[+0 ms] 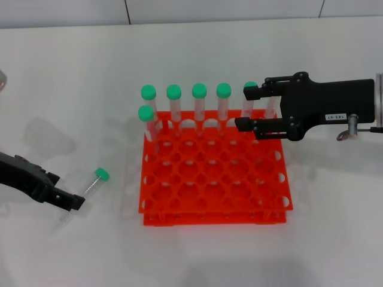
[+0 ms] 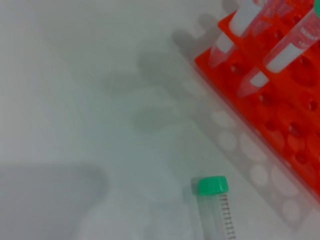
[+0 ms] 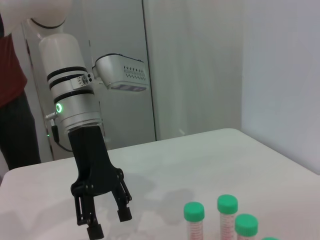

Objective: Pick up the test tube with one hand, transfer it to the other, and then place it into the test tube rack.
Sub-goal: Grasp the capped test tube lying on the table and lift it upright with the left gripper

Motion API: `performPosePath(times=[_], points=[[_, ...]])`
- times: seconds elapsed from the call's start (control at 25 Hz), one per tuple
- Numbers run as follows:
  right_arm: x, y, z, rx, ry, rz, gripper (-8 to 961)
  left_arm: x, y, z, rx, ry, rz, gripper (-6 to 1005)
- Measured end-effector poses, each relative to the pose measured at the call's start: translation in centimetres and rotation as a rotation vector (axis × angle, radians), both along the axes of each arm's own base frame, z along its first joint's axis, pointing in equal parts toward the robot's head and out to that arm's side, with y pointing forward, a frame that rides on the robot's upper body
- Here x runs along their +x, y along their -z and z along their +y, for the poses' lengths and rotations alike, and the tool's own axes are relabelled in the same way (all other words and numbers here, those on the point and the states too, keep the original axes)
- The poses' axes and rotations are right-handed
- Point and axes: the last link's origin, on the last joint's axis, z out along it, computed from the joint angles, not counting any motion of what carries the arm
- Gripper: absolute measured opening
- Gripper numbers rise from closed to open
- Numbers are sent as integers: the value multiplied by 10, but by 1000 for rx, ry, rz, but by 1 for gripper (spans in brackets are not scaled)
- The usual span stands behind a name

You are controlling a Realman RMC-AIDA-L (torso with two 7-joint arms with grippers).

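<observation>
The test tube (image 1: 96,180), clear with a green cap, lies on the white table left of the orange-red rack (image 1: 215,197). It also shows in the left wrist view (image 2: 216,210), beside the rack (image 2: 295,125). My left gripper (image 1: 72,202), unlabelled, is low at the left, over the tube's middle and apart from it. The right wrist view shows it (image 3: 109,223) open and empty. My right gripper (image 1: 251,107), with the white label, hovers open over the rack's back right corner, its fingers either side of standing tubes.
Several green-capped tubes (image 1: 199,101) stand in the rack's back row and one (image 1: 147,122) in the second row at the left. Their caps show in the right wrist view (image 3: 227,204). The table's far edge meets a wall (image 1: 179,9).
</observation>
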Motion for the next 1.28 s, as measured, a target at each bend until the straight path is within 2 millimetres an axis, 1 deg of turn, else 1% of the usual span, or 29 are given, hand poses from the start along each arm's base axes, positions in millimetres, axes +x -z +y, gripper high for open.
performPosePath(times=[0.4, 1.28], points=[[-2, 0, 2, 4, -3, -1, 633, 2, 7, 1, -23, 15, 8, 888], [-2, 2, 1, -1, -7, -5, 632, 2, 14, -3, -55, 24, 4, 775]])
